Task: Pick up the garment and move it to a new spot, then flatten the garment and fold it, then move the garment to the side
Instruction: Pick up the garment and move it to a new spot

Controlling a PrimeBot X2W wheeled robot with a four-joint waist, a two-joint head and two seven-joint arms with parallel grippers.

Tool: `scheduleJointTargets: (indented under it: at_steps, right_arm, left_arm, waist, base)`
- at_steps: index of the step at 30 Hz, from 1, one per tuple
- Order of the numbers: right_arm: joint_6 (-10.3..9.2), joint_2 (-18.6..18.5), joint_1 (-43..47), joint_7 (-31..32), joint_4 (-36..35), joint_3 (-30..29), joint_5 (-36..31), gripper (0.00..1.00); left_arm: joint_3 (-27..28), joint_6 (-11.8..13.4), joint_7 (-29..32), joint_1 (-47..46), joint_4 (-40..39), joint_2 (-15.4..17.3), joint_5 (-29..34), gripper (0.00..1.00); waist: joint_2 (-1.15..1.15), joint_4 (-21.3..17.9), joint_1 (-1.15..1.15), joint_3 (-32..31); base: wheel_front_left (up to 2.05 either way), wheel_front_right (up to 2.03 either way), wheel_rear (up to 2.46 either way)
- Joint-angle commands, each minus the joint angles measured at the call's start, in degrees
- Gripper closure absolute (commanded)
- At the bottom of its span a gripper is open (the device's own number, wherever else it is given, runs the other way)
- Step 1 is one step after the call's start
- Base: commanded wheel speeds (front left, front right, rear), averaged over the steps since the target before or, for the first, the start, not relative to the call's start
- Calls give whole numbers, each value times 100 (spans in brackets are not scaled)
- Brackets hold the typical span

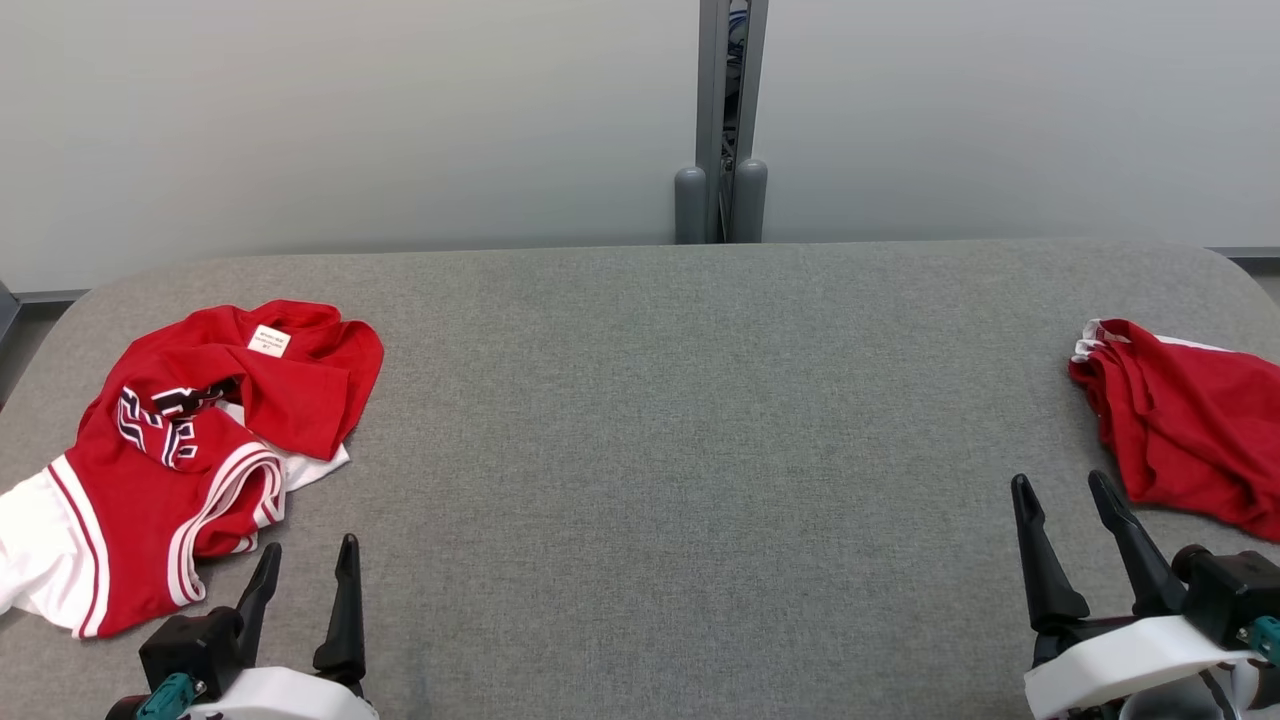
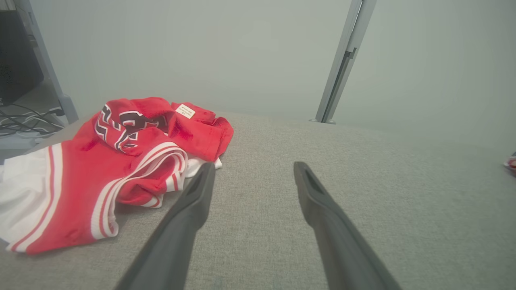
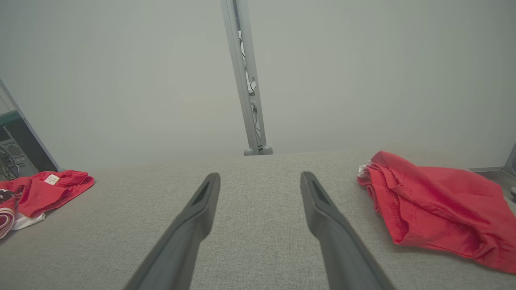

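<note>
A crumpled red garment (image 1: 190, 440) with white trim, dark lettering and a white label lies at the table's left; the left wrist view shows the garment (image 2: 105, 169) to the left of the fingers. My left gripper (image 1: 305, 570) (image 2: 252, 171) stands open just in front of its near edge, nothing between the fingers. A second red garment (image 1: 1190, 420) (image 3: 435, 201) lies bunched at the right edge. My right gripper (image 1: 1065, 500) (image 3: 260, 181) is open beside it, to its left, holding nothing.
The grey fabric table (image 1: 680, 420) has rounded far corners and a pale wall behind. A grey post (image 1: 722, 120) stands at the middle of the far edge. Cables and dark equipment (image 2: 20, 100) sit past the table's left end.
</note>
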Motion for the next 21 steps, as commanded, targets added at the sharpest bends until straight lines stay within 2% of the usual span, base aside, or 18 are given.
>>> scheduleJointTargets:
  at_steps: [1,11,21]
  right_arm:
    - [1,-17,41,24,-36,-15,10,0]
    - [1,-17,34,-1,-80,-53,9,0]
    - [0,-19,-74,-26,-158,-117,15,0]
  left_arm:
    - [4,-20,-11,-46,8,37,-21,0]
    - [-6,46,16,-157,-43,47,-24,0]
    - [33,92,62,-197,-147,122,-50,0]
  waist:
    - [0,7,0,3]
    - [0,270,0,26]
    - [0,1166,0,85]
  base:
    - [0,0,0]
    - [0,0,0]
    - [0,0,0]
